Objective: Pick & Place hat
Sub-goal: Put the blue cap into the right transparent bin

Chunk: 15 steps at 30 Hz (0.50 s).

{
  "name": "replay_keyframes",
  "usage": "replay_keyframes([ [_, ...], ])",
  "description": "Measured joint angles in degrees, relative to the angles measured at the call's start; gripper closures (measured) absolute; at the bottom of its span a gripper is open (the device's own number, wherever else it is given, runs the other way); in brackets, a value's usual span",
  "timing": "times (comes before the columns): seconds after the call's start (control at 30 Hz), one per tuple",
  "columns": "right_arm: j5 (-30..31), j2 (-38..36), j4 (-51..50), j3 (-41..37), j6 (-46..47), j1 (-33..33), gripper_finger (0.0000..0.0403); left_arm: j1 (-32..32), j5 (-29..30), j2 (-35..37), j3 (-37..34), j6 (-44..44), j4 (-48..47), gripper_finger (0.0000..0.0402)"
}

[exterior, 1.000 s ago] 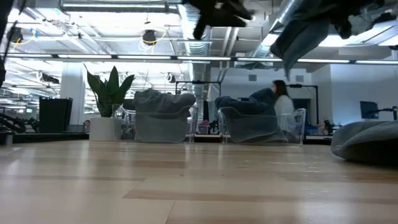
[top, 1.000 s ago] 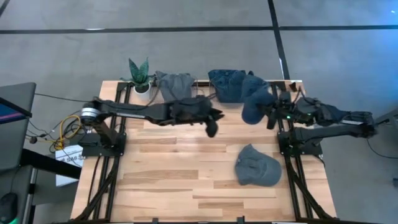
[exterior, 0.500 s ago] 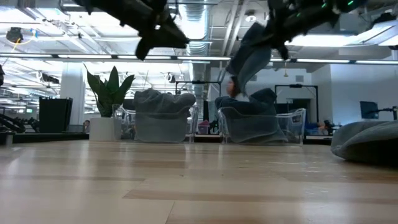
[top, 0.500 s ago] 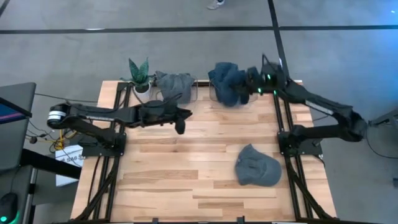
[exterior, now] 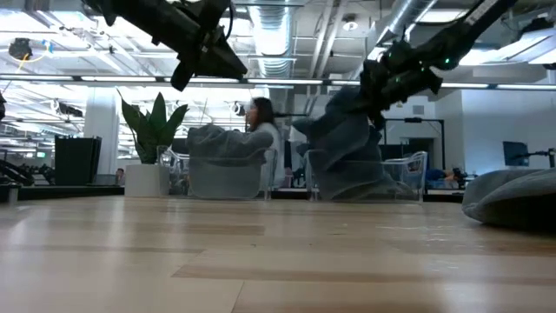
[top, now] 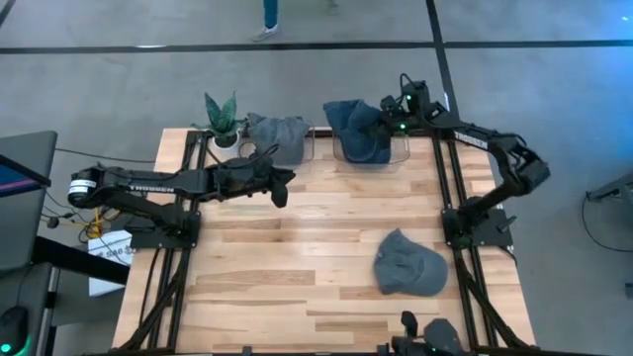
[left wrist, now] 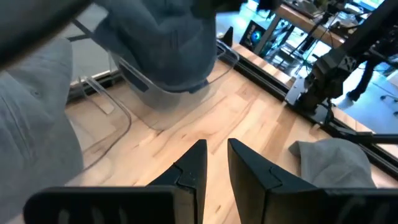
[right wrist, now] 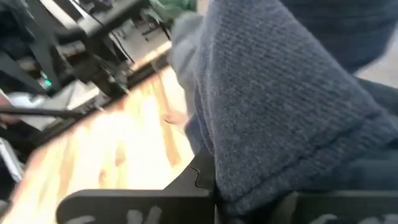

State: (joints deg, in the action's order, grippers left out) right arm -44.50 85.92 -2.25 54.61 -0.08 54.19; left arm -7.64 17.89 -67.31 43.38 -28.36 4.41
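Note:
My right gripper (top: 388, 121) is shut on a dark blue knitted hat (top: 356, 133) at the table's far edge, over the right clear bin (top: 400, 154). In the low view the blue hat (exterior: 347, 148) hangs down into that bin (exterior: 410, 174). A grey hat (top: 408, 265) lies flat on the table by the right edge, also seen in the left wrist view (left wrist: 329, 162). My left gripper (top: 281, 194) hovers above the table near the left bin, touching nothing; its fingers (left wrist: 216, 155) stand a narrow gap apart. My right gripper pinches a bunched part of the blue hat (right wrist: 273, 143) between its two fingers (right wrist: 200, 177), coming from the table's right side, slanting down. The hat hangs below the fingers, and its lower part (exterior: 352, 178) sits inside the right bin.
The left clear bin (top: 279, 136) at the far edge holds grey hats. A potted plant (top: 222, 119) stands at the far left corner. Bare wood lies in the table's middle and near half. A person (exterior: 261, 126) shows in the room behind.
My right gripper has carried the blue hat from over the table's right side toward the far edge and a little left, then down, so the hat now hangs into the right bin. My left gripper has drawn back toward the table's left.

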Motion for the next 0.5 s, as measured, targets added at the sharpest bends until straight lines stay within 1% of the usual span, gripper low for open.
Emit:
replay_keyframes([
  [0.07,1.0,1.4,-0.7,0.0,-2.8,0.2,0.0400,-0.7,-1.2,0.0,0.0,0.0,-0.1,0.0347],
  [0.13,3.5,1.4,-1.0,0.0,-5.9,-0.3,0.0400,-1.4,-2.2,0.0,0.0,-0.5,-0.5,0.0347],
  [0.23,9.2,0.2,-3.7,0.0,-12.5,-1.2,0.0395,-1.9,-2.6,0.0,0.0,-1.3,-1.0,0.0347],
  [0.3,12.3,-0.1,-6.3,0.0,-15.1,-1.4,0.0390,-2.0,-2.5,0.0,0.0,-1.8,-0.9,0.0347],
  [0.5,15.7,1.5,-15.6,0.0,-19.6,-1.3,0.0370,-2.0,-2.6,0.0,0.0,-2.8,-0.4,0.0347],
])
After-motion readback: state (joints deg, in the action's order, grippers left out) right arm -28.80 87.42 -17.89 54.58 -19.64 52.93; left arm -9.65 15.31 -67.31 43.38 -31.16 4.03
